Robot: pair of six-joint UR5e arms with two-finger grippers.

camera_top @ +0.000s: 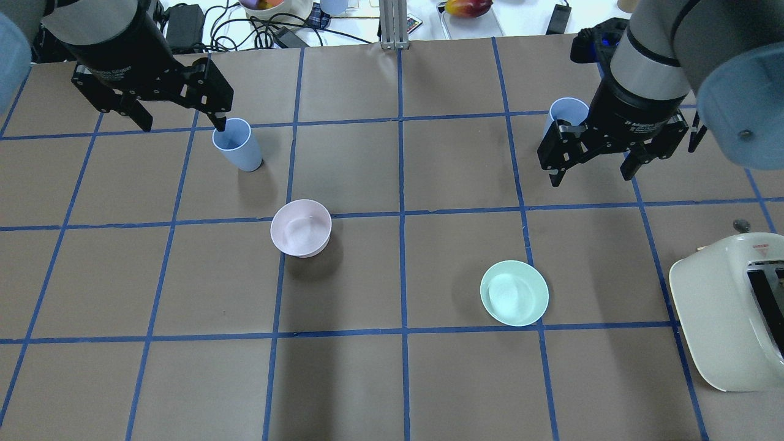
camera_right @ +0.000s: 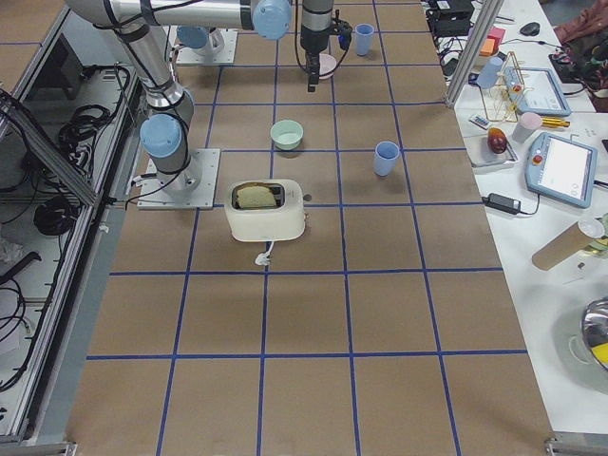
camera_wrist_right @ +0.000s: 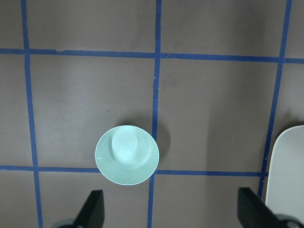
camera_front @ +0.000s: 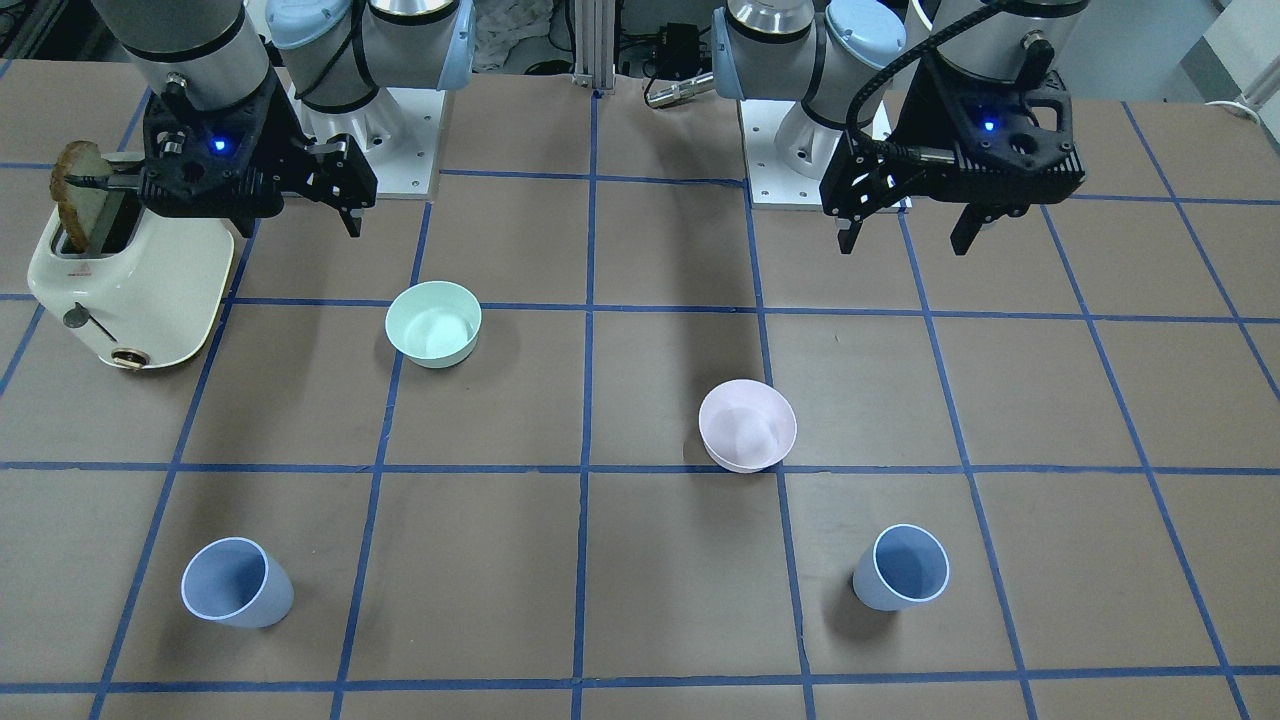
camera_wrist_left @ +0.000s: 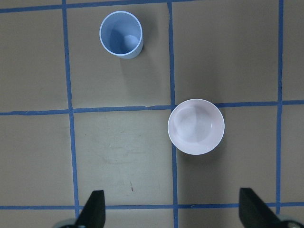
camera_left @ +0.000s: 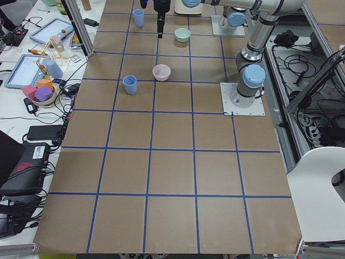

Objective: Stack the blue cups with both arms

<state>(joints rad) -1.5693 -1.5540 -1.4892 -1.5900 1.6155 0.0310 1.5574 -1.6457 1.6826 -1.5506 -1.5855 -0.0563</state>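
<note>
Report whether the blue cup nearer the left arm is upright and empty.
Upright and empty: the blue cup stands mouth up, and the left wrist view shows its bare bottom.

Both arms, elevated posture. I am holding my left arm and my right arm up, each wrist pointing straight down. My left gripper is hanging with its jaws spread wide and gripping nothing. My right gripper is hanging in the same way, jaws wide apart and empty. In each wrist view my two black fingers are showing at the lower corners, far apart, with only open space between them.
</note>
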